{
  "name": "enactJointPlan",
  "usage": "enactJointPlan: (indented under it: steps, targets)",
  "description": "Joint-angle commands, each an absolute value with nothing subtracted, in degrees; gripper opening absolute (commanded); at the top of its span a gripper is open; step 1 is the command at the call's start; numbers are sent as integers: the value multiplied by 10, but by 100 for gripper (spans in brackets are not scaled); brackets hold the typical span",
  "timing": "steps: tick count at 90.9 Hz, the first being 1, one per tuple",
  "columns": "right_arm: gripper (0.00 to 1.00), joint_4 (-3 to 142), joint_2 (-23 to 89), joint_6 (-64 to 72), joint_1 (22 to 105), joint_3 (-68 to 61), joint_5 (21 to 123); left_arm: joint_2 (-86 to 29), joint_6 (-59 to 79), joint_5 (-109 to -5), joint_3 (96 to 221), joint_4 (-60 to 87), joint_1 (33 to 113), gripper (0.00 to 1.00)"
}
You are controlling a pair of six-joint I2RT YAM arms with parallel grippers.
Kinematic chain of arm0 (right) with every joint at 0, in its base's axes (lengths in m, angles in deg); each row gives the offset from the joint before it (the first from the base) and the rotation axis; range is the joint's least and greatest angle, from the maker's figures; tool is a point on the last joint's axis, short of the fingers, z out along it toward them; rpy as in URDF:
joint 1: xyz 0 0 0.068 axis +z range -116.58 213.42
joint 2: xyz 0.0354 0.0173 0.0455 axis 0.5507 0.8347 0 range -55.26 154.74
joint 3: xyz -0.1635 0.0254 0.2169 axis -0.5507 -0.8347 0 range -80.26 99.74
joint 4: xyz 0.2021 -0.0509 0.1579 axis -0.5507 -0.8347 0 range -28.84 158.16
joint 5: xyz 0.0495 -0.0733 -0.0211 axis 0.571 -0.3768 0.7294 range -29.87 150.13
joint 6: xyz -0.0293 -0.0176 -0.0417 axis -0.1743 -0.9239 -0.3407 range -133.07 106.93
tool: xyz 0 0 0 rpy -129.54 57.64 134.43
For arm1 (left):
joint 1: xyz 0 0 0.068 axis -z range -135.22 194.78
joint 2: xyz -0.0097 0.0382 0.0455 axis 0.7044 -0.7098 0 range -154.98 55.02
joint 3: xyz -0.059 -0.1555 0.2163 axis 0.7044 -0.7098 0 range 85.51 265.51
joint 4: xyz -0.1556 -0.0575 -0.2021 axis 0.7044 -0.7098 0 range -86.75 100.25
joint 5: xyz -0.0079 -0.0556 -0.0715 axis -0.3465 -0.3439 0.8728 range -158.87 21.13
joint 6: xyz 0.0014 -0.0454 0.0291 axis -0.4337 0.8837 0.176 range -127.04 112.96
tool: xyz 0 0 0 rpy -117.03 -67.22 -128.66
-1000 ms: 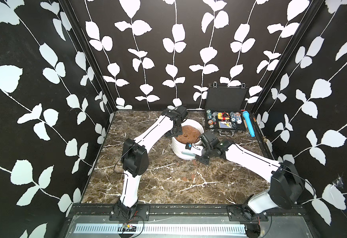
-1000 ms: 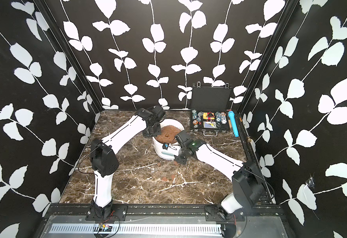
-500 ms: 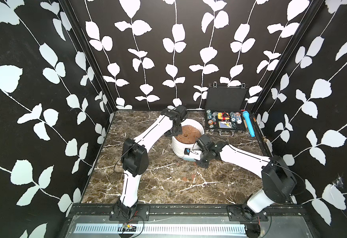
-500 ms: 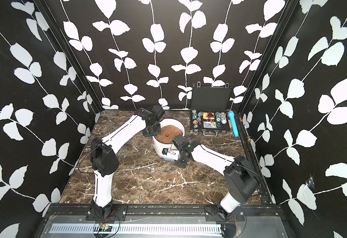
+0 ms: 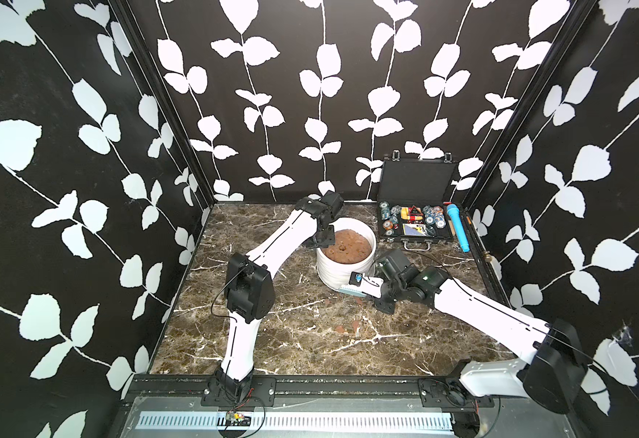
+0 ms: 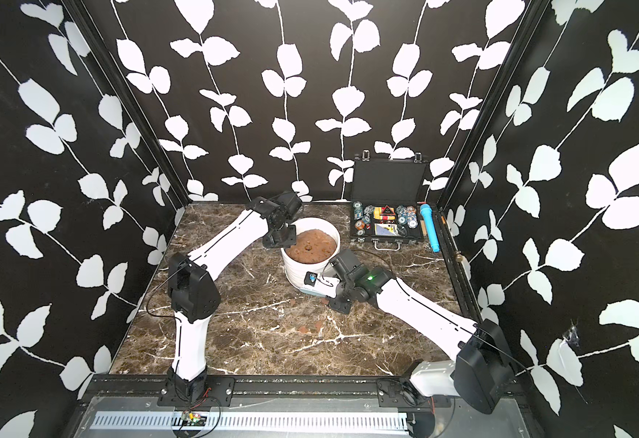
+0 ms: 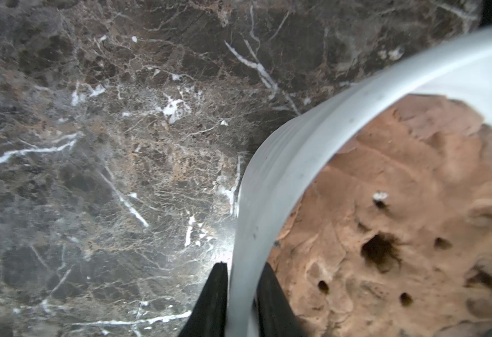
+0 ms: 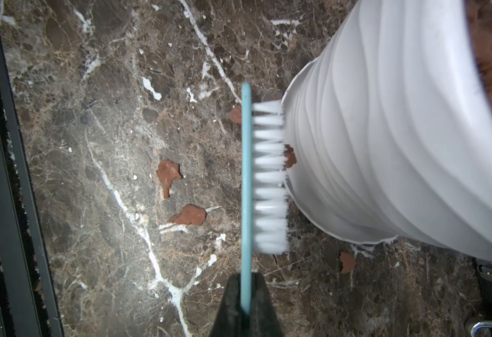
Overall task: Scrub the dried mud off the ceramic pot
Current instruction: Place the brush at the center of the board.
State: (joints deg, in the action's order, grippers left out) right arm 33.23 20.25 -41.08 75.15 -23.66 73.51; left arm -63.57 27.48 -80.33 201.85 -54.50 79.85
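The right pincer (image 8: 246, 275) is pressed together on the thin blue handle of a brush (image 8: 247, 175), holding it edge-on. The white bristles (image 8: 269, 163) point sideways and touch the lower wall of the ceramic pot (image 8: 399, 131), close to its base. A small reddish-brown blotch of dried mud (image 8: 291, 156) clings to the pot wall right at the bristle tips. More flakes (image 8: 167, 176) of the same colour lie loose on the marble tabletop (image 8: 93, 146), on the other side of the brush from the pot, and one lies beside the pot's base.

The left pincer (image 7: 242, 267) straddles the pot's thick rim (image 7: 282, 163), one finger outside the wall and one inside. Whether the fingers clamp the rim or only flank it, I cannot tell. A lumpy brown mass (image 7: 399, 233) with dark holes fills the pot.

In both top views the pot stands upright near the middle of the back half of the tabletop, between the two arms. An open black case (image 5: 412, 223) of chips sits behind it, apart, against the back wall.
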Motion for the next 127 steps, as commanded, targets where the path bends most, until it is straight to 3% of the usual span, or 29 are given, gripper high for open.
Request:
enactJointPlan:
  steps: [1,22,40,53,67,95,106,127]
  targets:
    - [0,355,177,-390,737,-259,762,-633,256,-792,2037,-525,795,30]
    - [0,362,198,-365,735,-274,790,-602,233,-799,2040,-508,794,44]
    - [0,403,166,-176,735,-318,695,-564,166,-818,2030,-492,777,59]
    - [0,445,103,-7,737,-380,662,-494,101,-742,1923,-396,738,81]
    - [0,429,89,99,739,-425,603,-419,69,-688,1786,-281,683,94]
    - [0,502,120,180,743,-474,545,-352,50,-630,1573,-140,654,99]
    - [12,526,146,182,743,-485,558,-333,45,-617,1519,-103,654,99]
    - [25,548,178,166,742,-473,556,-292,7,-649,1457,-83,654,99]
